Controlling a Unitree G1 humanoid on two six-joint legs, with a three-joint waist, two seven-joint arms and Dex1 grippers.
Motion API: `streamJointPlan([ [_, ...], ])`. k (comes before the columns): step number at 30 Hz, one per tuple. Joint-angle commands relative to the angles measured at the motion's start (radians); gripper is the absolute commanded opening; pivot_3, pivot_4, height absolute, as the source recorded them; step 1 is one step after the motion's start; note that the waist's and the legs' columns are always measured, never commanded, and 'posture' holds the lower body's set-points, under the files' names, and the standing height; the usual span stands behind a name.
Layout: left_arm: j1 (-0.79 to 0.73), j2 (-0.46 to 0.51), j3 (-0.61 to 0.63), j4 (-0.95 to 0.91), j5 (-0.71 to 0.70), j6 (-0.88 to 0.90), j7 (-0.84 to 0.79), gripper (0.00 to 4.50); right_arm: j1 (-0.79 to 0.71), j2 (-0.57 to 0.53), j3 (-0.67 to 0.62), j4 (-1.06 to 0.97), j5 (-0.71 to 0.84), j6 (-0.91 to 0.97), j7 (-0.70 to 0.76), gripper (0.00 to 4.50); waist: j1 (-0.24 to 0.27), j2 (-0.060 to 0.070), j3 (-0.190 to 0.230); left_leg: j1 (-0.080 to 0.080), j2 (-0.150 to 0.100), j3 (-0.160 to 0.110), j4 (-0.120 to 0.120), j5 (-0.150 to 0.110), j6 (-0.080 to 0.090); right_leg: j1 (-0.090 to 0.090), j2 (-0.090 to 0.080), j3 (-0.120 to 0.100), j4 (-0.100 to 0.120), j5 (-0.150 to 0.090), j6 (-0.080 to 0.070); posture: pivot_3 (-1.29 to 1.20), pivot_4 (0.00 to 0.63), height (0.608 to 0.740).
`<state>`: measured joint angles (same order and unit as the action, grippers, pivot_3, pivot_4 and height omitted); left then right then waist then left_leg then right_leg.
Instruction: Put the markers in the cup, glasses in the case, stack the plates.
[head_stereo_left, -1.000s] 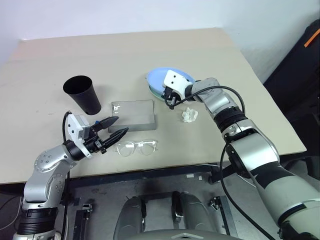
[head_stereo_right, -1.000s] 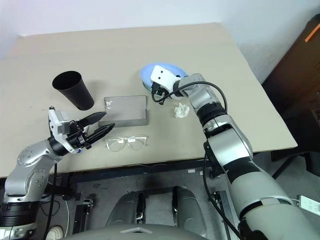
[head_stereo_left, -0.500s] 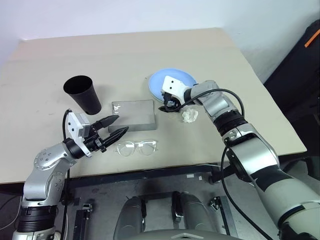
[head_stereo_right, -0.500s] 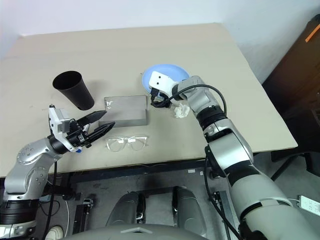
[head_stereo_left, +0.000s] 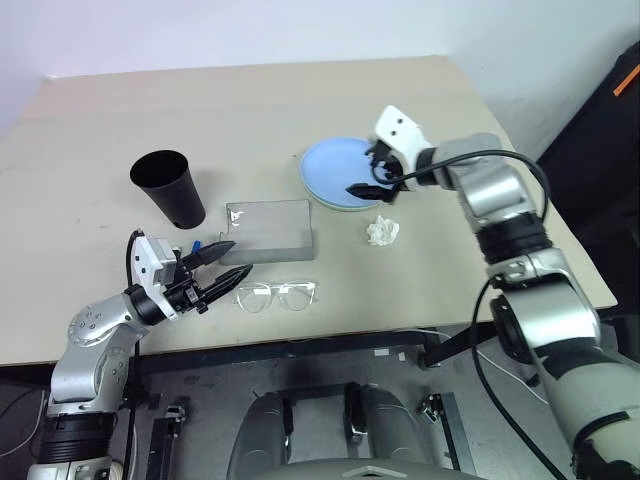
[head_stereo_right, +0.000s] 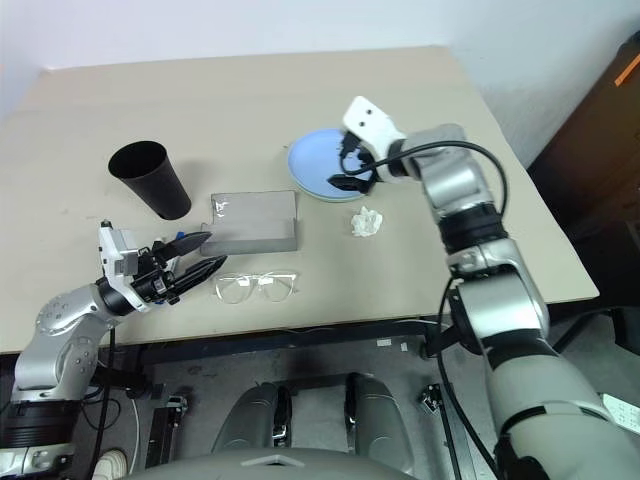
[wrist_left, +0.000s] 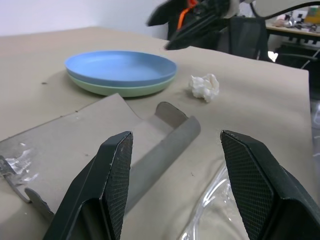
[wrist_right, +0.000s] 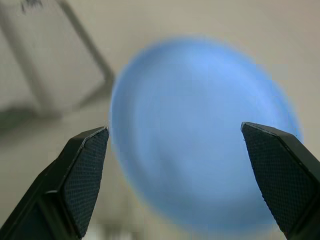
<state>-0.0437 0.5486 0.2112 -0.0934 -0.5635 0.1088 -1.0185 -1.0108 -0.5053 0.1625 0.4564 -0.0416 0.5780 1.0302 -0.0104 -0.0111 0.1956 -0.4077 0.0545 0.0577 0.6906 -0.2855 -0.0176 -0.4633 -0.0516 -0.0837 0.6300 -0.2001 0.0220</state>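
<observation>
The light blue plate (head_stereo_left: 335, 165) lies stacked on the mint green plate (wrist_left: 125, 90), right of the table's centre. My right gripper (head_stereo_left: 366, 175) hovers just over the stack's right edge, open and empty, with the blue plate (wrist_right: 200, 150) under its spread fingers. The flat grey case (head_stereo_left: 268, 228) lies mid-table, and the clear-framed glasses (head_stereo_left: 275, 295) lie just in front of it. My left gripper (head_stereo_left: 238, 257) is open and empty, low over the table, left of the glasses and pointing at the case's near left corner. At the left stands the black cup (head_stereo_left: 168, 187), upright. A blue marker is partly hidden behind my left gripper.
A small white wad of tissue (head_stereo_left: 382, 232) lies in front of the plates, right of the case. The table's front edge (head_stereo_left: 300, 340) runs just below the glasses. Bare tabletop stretches behind the cup and the plates.
My right gripper opened and let go of the blue plate, which settled flat on the green one. That gripper then drew back to the right and upward. The left arm stayed put.
</observation>
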Motion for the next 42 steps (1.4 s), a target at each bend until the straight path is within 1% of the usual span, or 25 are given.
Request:
streamJointPlan([
  [1, 0.007, 0.004, 0.013, -0.046, -0.010, -0.016, -0.003, 2.94, 0.050, -0.041, -0.092, -0.132, 0.103, 0.132, 0.021, 4.47, -0.001, 0.000, 0.000, 0.000, 0.000, 0.000, 0.000, 0.000, 0.000, 0.000, 0.000, 0.000, 0.000, 0.000, 0.000, 0.00, 0.150, 0.730],
  [3, 0.015, 0.014, 0.026, -0.088, -0.038, 0.008, 0.001, 2.94, 0.124, -0.057, -0.138, -0.200, 0.161, 0.182, 0.024, 4.47, -0.002, 0.000, 0.000, 0.001, 0.001, 0.000, -0.001, 0.000, 0.000, 0.000, 0.001, 0.000, 0.001, 0.000, 0.000, 0.00, 0.150, 0.730],
  [5, 0.019, 0.022, 0.036, -0.109, -0.053, 0.024, 0.004, 2.94, 0.176, -0.068, -0.155, -0.258, 0.195, 0.201, 0.023, 4.47, -0.001, 0.000, 0.000, 0.001, 0.002, 0.000, -0.001, 0.000, 0.000, 0.000, 0.003, 0.000, 0.000, 0.000, 0.000, 0.00, 0.150, 0.730],
  [9, 0.032, 0.065, 0.058, -0.147, -0.097, 0.075, -0.015, 2.94, 0.246, -0.075, -0.111, -0.301, 0.170, 0.213, -0.042, 4.47, -0.004, 0.000, 0.000, 0.002, 0.005, 0.000, -0.002, 0.000, 0.000, -0.001, 0.005, 0.000, 0.001, -0.001, 0.001, 0.00, 0.150, 0.730],
  [13, 0.022, 0.086, 0.088, -0.153, -0.126, 0.104, 0.000, 2.94, 0.257, -0.054, -0.090, -0.294, 0.181, 0.222, -0.083, 4.47, -0.002, 0.000, 0.000, 0.002, 0.006, 0.000, -0.002, 0.000, 0.000, -0.001, 0.007, 0.000, 0.001, -0.001, 0.000, 0.00, 0.150, 0.730],
  [24, 0.034, 0.122, 0.098, -0.198, -0.114, 0.156, 0.026, 2.94, 0.236, 0.006, -0.051, -0.197, 0.188, 0.222, -0.150, 4.47, -0.002, 0.000, 0.000, 0.001, 0.006, 0.002, -0.002, 0.000, 0.000, -0.002, 0.006, 0.001, 0.000, 0.000, -0.002, 0.00, 0.150, 0.730],
  [27, 0.037, 0.125, 0.099, -0.204, -0.114, 0.172, 0.036, 3.50, 0.240, 0.015, -0.044, -0.198, 0.186, 0.218, -0.156, 4.50, -0.002, 0.000, 0.000, 0.001, 0.006, 0.002, -0.002, 0.000, 0.000, -0.002, 0.006, 0.001, 0.000, 0.000, -0.002, 0.00, 0.150, 0.730],
  [30, 0.038, 0.127, 0.105, -0.198, -0.122, 0.184, 0.034, 4.43, 0.244, 0.015, -0.038, -0.197, 0.188, 0.220, -0.159, 4.50, -0.002, 0.000, 0.000, 0.001, 0.006, 0.002, -0.002, 0.000, 0.000, -0.002, 0.007, 0.001, 0.000, -0.001, -0.001, 0.00, 0.150, 0.730],
  [38, 0.020, 0.138, 0.117, -0.156, -0.102, 0.180, 0.037, 4.47, 0.247, 0.019, -0.038, -0.195, 0.202, 0.216, -0.164, 4.50, -0.002, 0.000, 0.000, 0.001, 0.006, 0.002, -0.002, 0.000, 0.000, -0.002, 0.007, 0.001, 0.000, -0.001, -0.001, 0.00, 0.150, 0.730],
  [41, 0.020, 0.139, 0.117, -0.132, -0.091, 0.162, 0.023, 4.50, 0.244, 0.027, -0.048, -0.192, 0.198, 0.209, -0.192, 3.88, -0.002, 0.000, 0.000, 0.001, 0.006, 0.002, -0.002, 0.000, 0.000, -0.002, 0.007, 0.001, 0.000, -0.001, -0.001, 0.00, 0.150, 0.730],
  [42, 0.023, 0.138, 0.117, -0.125, -0.086, 0.151, 0.016, 4.50, 0.244, 0.025, -0.047, -0.196, 0.199, 0.206, -0.191, 3.55, -0.002, 0.000, 0.000, 0.001, 0.006, 0.002, -0.002, 0.000, 0.000, -0.002, 0.007, 0.001, 0.000, -0.001, -0.001, 0.00, 0.150, 0.730],
])
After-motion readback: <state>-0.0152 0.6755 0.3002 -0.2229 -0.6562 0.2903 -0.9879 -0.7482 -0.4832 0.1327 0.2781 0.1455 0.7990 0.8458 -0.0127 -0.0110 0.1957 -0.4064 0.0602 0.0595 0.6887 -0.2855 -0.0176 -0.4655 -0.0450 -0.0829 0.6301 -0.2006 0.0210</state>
